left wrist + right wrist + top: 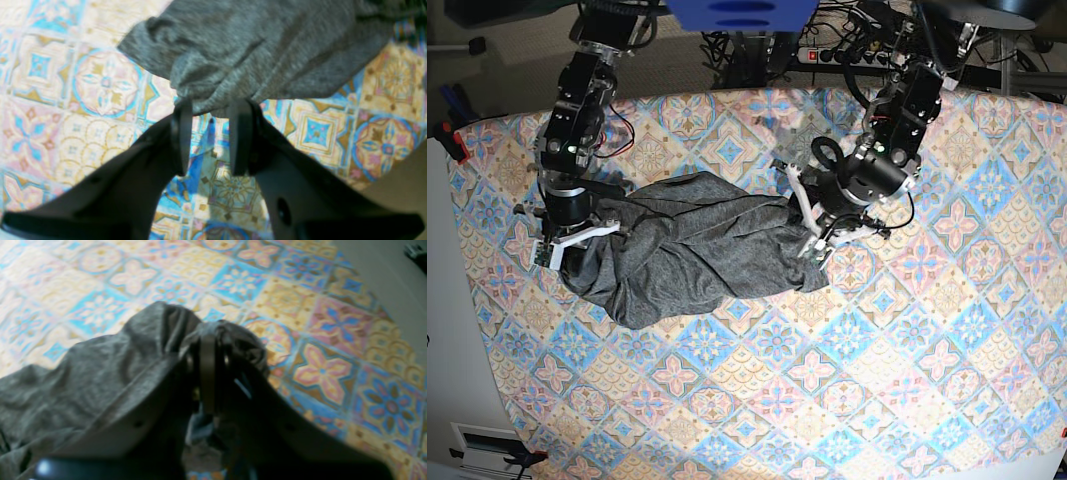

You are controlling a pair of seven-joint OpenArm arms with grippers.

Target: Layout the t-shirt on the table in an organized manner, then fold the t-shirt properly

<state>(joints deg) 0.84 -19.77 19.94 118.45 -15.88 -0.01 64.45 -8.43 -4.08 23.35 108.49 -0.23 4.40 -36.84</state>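
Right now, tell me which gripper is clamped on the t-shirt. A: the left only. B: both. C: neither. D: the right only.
D: the right gripper is shut with a bunch of the t-shirt pinched between its fingers, while the left gripper stands open at the shirt's edge, patterned table showing through the gap.

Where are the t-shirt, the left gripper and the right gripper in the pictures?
t-shirt [692,250]: base view, middle of the grey cloth.
left gripper [210,115]: left wrist view, gap between the fingertips.
right gripper [207,350]: right wrist view, fingertips closed on cloth.
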